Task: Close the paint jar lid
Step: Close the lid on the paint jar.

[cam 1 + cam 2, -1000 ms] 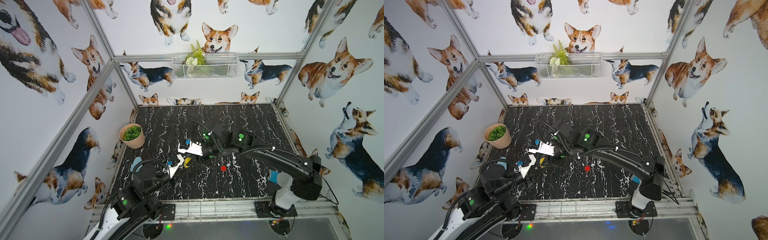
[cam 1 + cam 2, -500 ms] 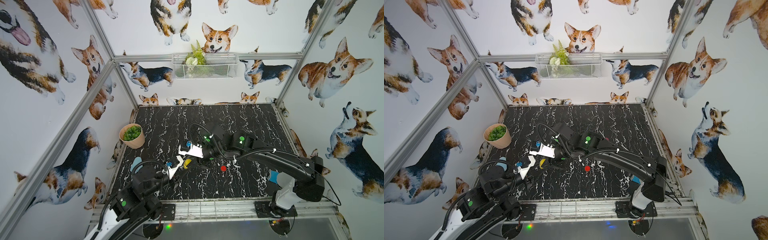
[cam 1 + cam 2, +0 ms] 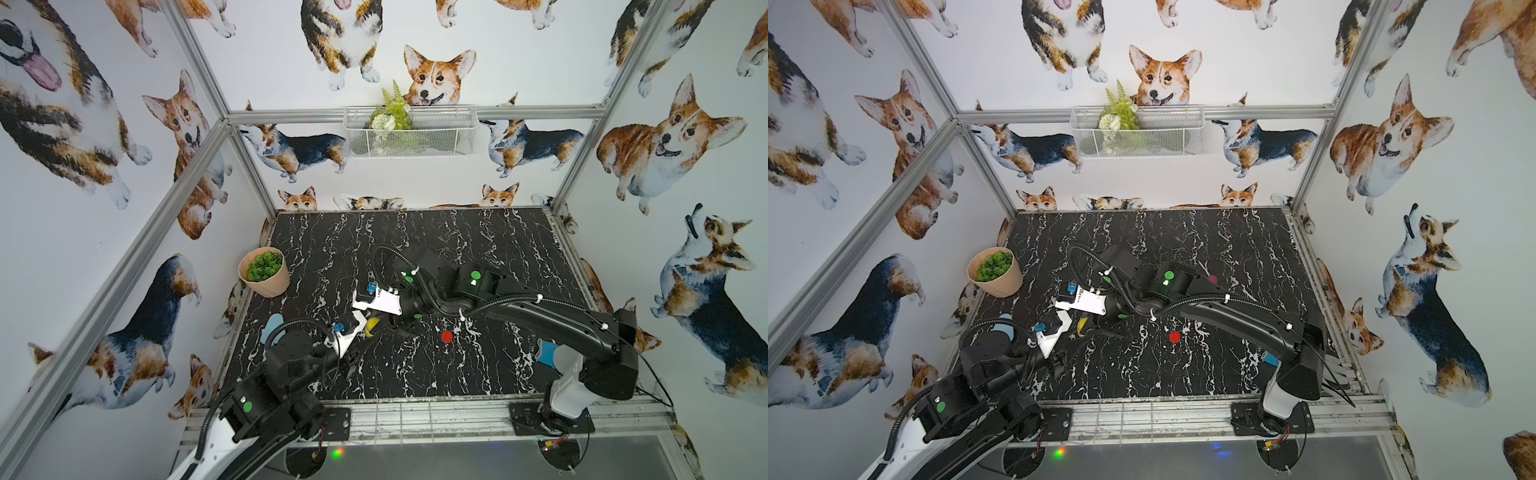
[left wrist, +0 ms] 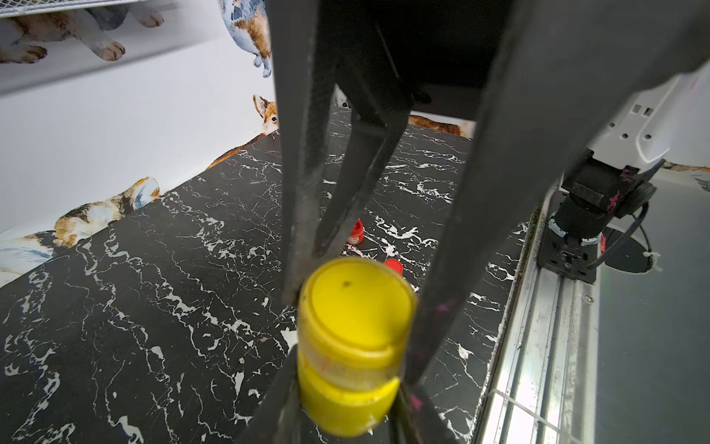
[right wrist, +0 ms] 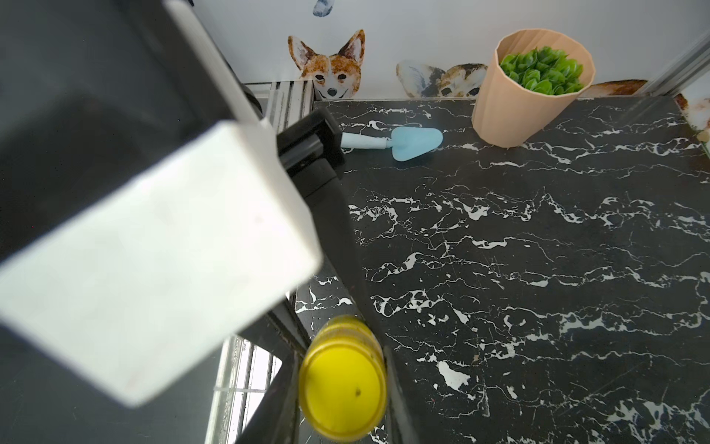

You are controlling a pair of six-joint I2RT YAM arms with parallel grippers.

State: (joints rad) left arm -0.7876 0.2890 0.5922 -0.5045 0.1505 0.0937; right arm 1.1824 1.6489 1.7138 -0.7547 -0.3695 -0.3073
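Reaching in from 7 o'clock, the left gripper pinches the body of the one yellow paint jar, at about 8 o'clock of the table's centre. The right gripper, its arm stretched low from 4 o'clock, nips the lid, which is seated on top. Elsewhere on the table are one red cap, at the jar's 3 o'clock, and one small red jar.

The jar is left of centre of the surface; a second jar stands right of it. At the left edge, the pot is farther than the scoop.
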